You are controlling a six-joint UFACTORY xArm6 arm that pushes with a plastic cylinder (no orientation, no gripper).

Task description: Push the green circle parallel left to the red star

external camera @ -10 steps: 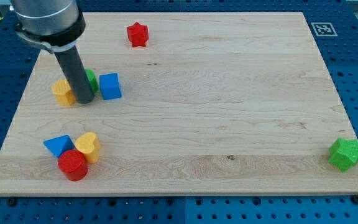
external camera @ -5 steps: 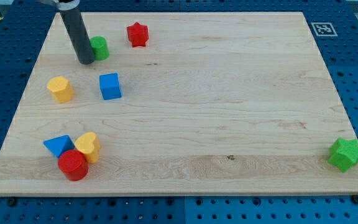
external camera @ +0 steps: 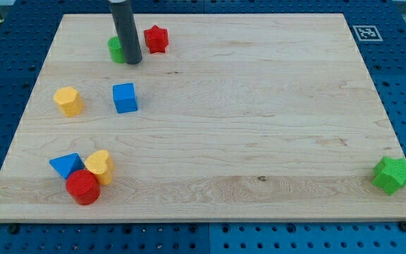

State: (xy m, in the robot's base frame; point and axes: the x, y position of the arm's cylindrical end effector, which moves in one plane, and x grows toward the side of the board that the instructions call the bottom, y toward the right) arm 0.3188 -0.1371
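Observation:
The green circle (external camera: 115,49) sits near the view's top left of the wooden board (external camera: 259,106), partly hidden behind my rod. My tip (external camera: 133,61) rests just right of and slightly below the green circle, touching or nearly touching it. The red star (external camera: 156,39) lies a short way to the right of my tip, slightly higher in the view. The green circle and the red star are roughly level, with my rod between them.
A blue cube (external camera: 125,97) and a yellow block (external camera: 69,101) lie below the circle. A blue triangle (external camera: 65,165), a yellow heart (external camera: 100,166) and a red cylinder (external camera: 83,187) cluster at bottom left. A green star (external camera: 392,175) sits at bottom right.
My rod moved up and to the right, from the left of the green circle to its right side. The green circle went from beside the blue cube up toward the red star.

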